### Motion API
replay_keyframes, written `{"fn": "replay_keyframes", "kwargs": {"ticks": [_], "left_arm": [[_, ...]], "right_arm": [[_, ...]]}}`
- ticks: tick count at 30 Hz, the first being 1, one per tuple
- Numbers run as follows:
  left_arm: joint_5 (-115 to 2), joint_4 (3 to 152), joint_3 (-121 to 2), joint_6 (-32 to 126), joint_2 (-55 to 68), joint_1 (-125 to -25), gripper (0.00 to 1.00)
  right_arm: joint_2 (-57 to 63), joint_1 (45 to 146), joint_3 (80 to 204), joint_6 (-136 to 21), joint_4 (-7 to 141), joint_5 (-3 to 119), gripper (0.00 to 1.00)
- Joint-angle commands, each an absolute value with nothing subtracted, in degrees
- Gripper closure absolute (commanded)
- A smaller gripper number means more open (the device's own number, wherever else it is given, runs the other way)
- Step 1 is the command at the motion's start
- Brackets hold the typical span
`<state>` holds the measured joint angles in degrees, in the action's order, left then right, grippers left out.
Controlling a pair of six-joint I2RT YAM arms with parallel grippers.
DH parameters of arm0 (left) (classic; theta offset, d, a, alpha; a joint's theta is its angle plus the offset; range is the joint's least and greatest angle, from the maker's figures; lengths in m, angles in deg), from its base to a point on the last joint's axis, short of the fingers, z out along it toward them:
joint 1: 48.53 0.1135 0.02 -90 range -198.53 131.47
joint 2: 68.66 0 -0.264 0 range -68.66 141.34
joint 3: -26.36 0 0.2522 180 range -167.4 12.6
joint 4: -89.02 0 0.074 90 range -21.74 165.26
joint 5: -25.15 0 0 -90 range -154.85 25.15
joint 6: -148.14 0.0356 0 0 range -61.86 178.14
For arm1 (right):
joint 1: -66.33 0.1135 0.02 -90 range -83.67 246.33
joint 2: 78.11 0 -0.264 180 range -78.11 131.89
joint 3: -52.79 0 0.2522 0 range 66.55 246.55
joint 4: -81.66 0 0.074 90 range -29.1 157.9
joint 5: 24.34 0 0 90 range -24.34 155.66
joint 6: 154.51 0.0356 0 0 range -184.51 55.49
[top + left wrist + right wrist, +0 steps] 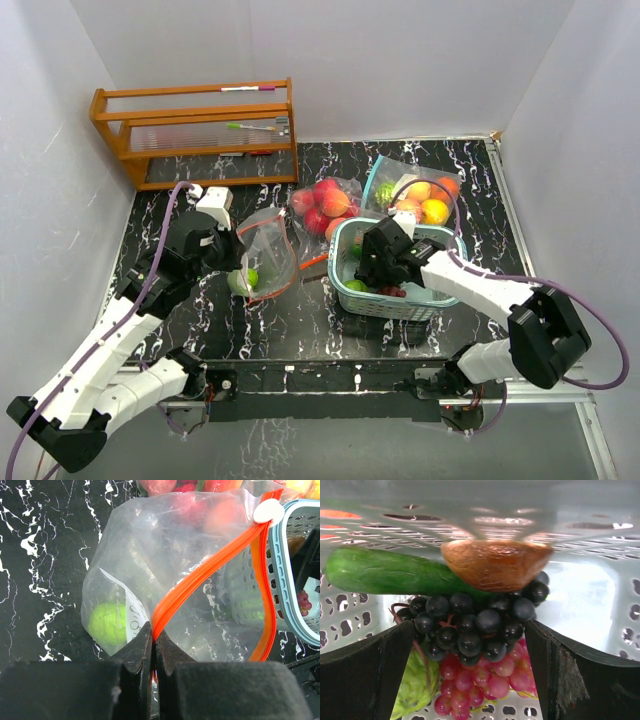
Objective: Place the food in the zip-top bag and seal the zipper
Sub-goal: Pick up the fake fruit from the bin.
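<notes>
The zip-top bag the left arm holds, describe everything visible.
Clear plastic bag with an orange zipper track and white slider, mouth gaping open. It lies on the marbled table beside the teal basket. One green fruit sits inside, by a white printed label. The left end effector pinches its zipper rim.

No legible words, brands or numbers in any view, white label (130,607) inside the clear zip-top bag (150,555) at lower left of the left wrist view, small round printed symbols on it, too blurred to read
</notes>
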<state>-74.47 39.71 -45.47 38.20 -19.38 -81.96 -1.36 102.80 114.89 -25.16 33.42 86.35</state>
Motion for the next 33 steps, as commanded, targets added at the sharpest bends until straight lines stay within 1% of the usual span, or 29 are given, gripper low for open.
{"fn": "replay_keyframes", "kwargs": {"ticks": [1,3,5,7,8,11,14,15,16,18,25,29,33], "left_arm": [[-74.1,41.3,-45.0,38.1,-19.9,-81.7,1.0],[-74.0,41.3,-45.1,38.1,-19.8,-81.7,1.0],[-73.9,41.3,-45.3,38.2,-19.8,-81.7,1.0],[-74.0,41.1,-45.3,38.3,-19.8,-81.7,1.0],[-74.0,41.1,-45.3,38.4,-19.9,-81.7,1.0],[-74.0,41.1,-45.2,38.3,-20.0,-81.7,1.0],[-74.0,41.0,-45.6,38.3,-19.8,-81.7,1.0],[-74.1,40.9,-45.7,38.3,-19.8,-81.7,1.0],[-74.3,40.8,-46.0,38.4,-19.8,-81.7,1.0],[-74.3,40.7,-46.3,38.4,-19.6,-81.7,1.0],[-74.5,40.8,-46.4,38.6,-18.8,-81.7,1.0],[-73.7,41.9,-46.3,38.0,-17.9,-81.7,1.0],[-72.5,43.1,-46.7,37.6,-16.8,-81.7,1.0]], "right_arm": [[0.2,102.7,112.9,-25.0,40.6,83.8,0.05],[0.4,102.4,111.6,-24.3,41.4,84.6,0.07],[0.7,101.6,110.7,-23.6,41.9,84.2,0.14],[1.2,101.0,110.0,-23.3,42.6,83.0,0.18],[1.4,100.8,109.7,-23.3,42.9,82.5,0.22],[0.8,100.8,110.0,-23.4,42.9,81.6,0.47],[-2.6,100.8,111.9,-24.3,41.3,82.1,0.77],[-4.2,100.8,112.9,-24.8,40.4,82.5,0.85],[-5.8,100.8,114.1,-25.2,39.4,82.9,0.9],[-8.7,100.8,117.2,-26.7,37.2,83.2,0.92],[-16.7,100.8,128.1,-33.6,28.1,77.6,0.92],[-20.6,100.7,133.5,-36.1,26.6,73.4,0.92],[-21.5,100.8,139.0,-38.0,26.9,68.5,0.92]]}}
